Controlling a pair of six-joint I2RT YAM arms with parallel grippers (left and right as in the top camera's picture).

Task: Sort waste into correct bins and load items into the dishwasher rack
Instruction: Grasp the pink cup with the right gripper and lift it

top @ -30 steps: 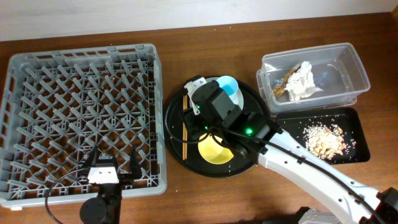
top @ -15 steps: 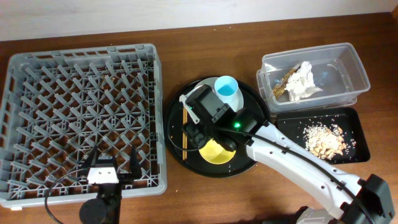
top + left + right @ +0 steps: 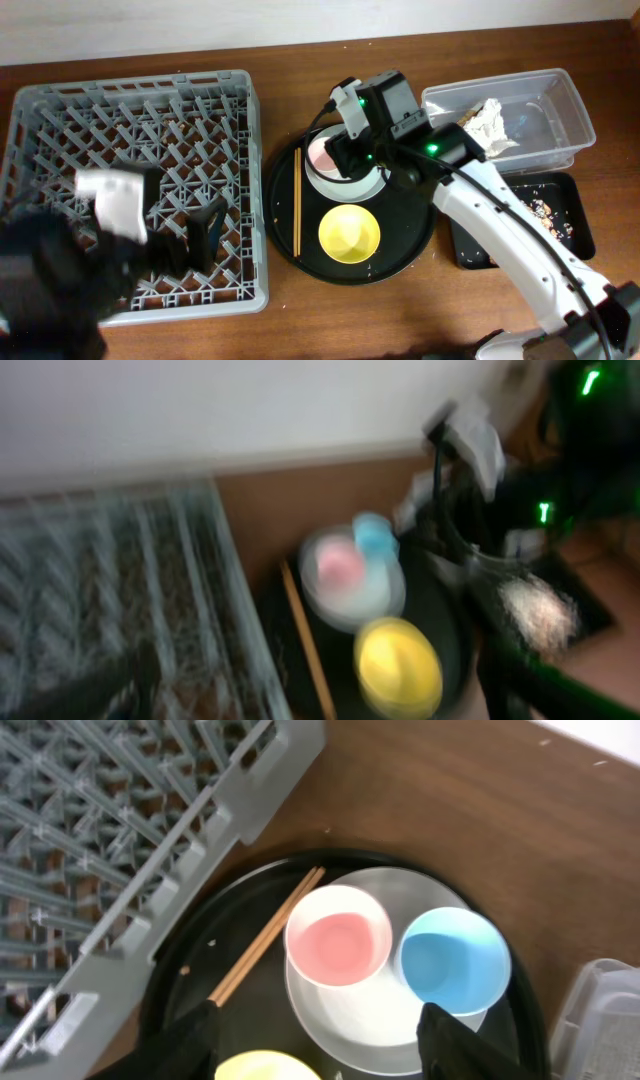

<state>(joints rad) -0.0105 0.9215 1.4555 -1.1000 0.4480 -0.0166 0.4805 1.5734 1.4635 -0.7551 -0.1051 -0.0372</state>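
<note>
With right end effector (image 3: 318,1018) spread open above pink cup (image 3: 338,942), drop straight, pinch one wall, avoid blue cup (image 3: 455,960) just beside.

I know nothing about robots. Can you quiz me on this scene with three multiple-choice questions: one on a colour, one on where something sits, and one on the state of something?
1. What colour is the bowl?
A. green
B. yellow
C. red

2. Where are the pink cup and the blue cup?
A. in the bowl
B. one stacked inside the other
C. side by side on the plate

3. What state is the right end effector in?
A. open, holding nothing
B. shut on the pink cup
C. shut on the plate

Answers:
1 B, the overhead view shows it plainly yellow.
2 C, the right wrist view shows both upright on the plate.
3 A, its fingers stand wide apart with nothing held between them.
</note>
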